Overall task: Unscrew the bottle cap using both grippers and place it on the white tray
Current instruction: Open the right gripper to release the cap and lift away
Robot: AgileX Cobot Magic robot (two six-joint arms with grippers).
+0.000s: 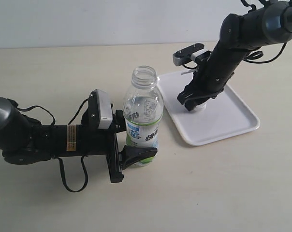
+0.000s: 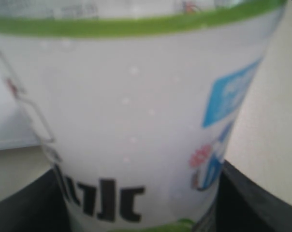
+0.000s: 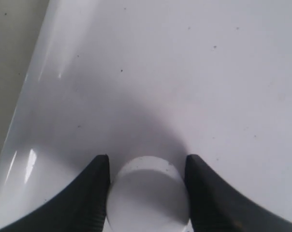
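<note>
The left gripper [image 1: 131, 137] clamps the bottle [image 1: 145, 104] upright, steadying it; the right gripper [image 3: 147, 162] pinches the bottle cap [image 3: 148, 195] low over the white tray [image 1: 233, 121], seemingly for release

Lighting: bright, even, diffuse, with soft shadows on the worktop [image 1: 209, 193].
Exterior view: sharp, faint grain.
Left wrist view: bottle [image 2: 136, 121] label fills the frame, heavily out of focus.
Right wrist view: white tray [image 3: 184, 72] shows glare streaks near its rim and a grey shadow beyond the bottle cap [image 3: 148, 198]. The foreground is soft.
</note>
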